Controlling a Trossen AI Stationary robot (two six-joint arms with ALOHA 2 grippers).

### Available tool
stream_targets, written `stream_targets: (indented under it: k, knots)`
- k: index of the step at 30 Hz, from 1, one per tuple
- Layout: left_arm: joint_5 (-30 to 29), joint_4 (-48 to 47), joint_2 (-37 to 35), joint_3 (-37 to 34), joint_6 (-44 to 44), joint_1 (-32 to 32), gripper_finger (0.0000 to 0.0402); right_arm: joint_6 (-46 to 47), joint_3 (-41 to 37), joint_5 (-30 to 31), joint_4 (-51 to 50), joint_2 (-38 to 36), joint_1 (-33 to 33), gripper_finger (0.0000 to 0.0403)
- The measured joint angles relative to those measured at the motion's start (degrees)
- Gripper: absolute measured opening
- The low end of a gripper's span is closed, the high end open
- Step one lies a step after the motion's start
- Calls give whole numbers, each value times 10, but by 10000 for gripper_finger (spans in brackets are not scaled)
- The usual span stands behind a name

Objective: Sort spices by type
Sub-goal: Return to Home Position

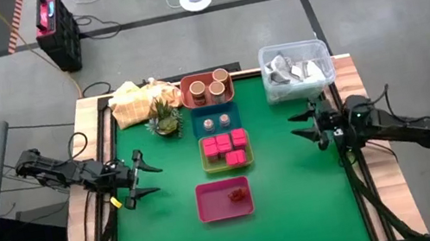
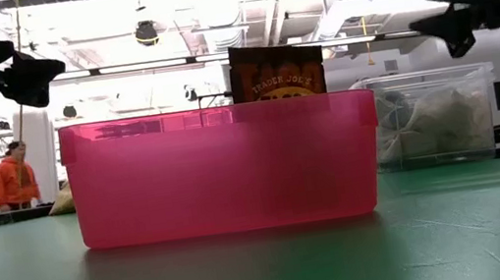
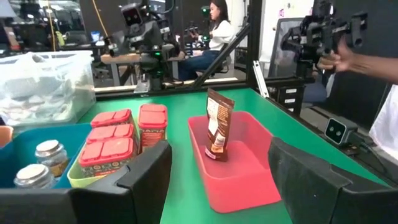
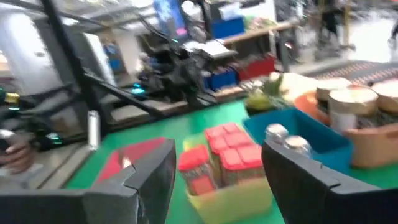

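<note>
Four trays stand in a row down the table's middle. The orange tray point(image 1: 197, 99) holds round tan-lidded jars point(image 1: 216, 88). The blue tray point(image 1: 198, 126) holds two tiny pale-topped jars point(image 1: 216, 122). The green tray point(image 1: 204, 159) is packed with pink-red cube packets point(image 1: 227, 147). A small brown packet point(image 1: 234, 194) stands upright in the pink tray point(image 1: 214, 204); it also shows in the left wrist view point(image 3: 219, 124). My left gripper point(image 1: 145, 176) hangs open above the table, left of the trays. My right gripper point(image 1: 303, 123) hangs open to their right.
A clear plastic tub point(image 1: 296, 67) with silvery wrappers sits at the far right corner. A yellow cloth point(image 1: 135, 103) and a small plant point(image 1: 164, 120) lie at the far left. People stand in the room beyond the table; one hand point(image 3: 348, 59) holds a device.
</note>
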Motion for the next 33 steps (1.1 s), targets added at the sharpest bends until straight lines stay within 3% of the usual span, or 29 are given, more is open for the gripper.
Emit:
stream_targets:
  k: [5, 12, 33]
  knots:
    - [3, 17, 0, 0, -7, 0, 256, 1, 0, 24, -33, 20, 13, 265]
    - [3, 25, 1, -1, -9, 0, 256, 118, 0, 23, -70, 23, 26, 265]
    - [5, 26, 1, -1, -9, 0, 256, 119, 0, 21, -93, 23, 26, 265]
